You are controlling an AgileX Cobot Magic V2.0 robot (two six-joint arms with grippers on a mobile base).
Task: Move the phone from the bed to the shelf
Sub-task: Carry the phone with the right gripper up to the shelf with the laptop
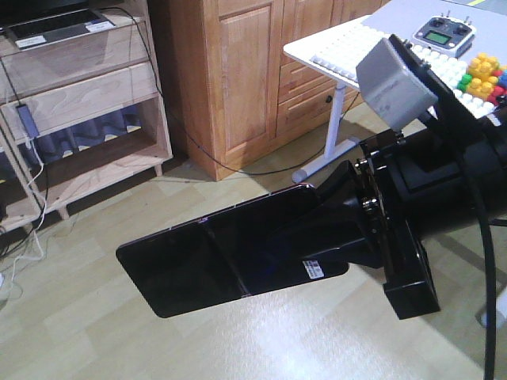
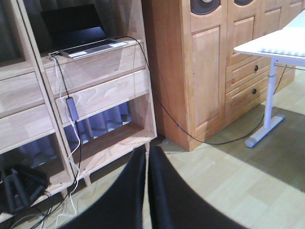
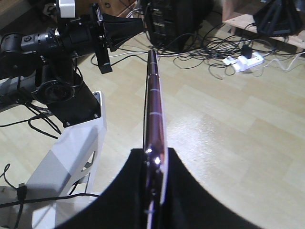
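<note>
Big picture first: the wooden shelving unit fills the far left, and its pale shelf (image 1: 79, 95) is the target, with a grey laptop (image 1: 55, 28) already sitting on the top plank. Beside it stands a tall wooden cupboard (image 1: 245, 71), and a white tabletop (image 1: 341, 47) is off to the right. Pale floor (image 1: 238, 348) runs underneath everything. The bed is nowhere in these views.

Now the arms. The right fingers (image 1: 293, 233) are clamped on one end of the phone (image 1: 170, 273), so most of its length juts out unsupported. The phone hangs in mid-air above the floor, well apart from the shelf, with its glossy face turned up toward the front camera. The right wrist view shows it edge-on, pinkish rim (image 3: 152, 95) squarely between the pads. The left fingers (image 2: 139, 167) are pressed almost together with only a slit between them, and they hold nothing. They point at the shelving unit.

It looks like the carry is under way and the placing is not yet done. My call is to travel slowly, since a one-end grip on a slick phone can pivot. Keep the face level and come in above a bare stretch of plank, clear of the laptop and the dangling cable (image 1: 32, 119). Lower until the free end rests on wood, then ease the fingers apart. The small white sticker (image 1: 314, 269) marks the held end.
</note>
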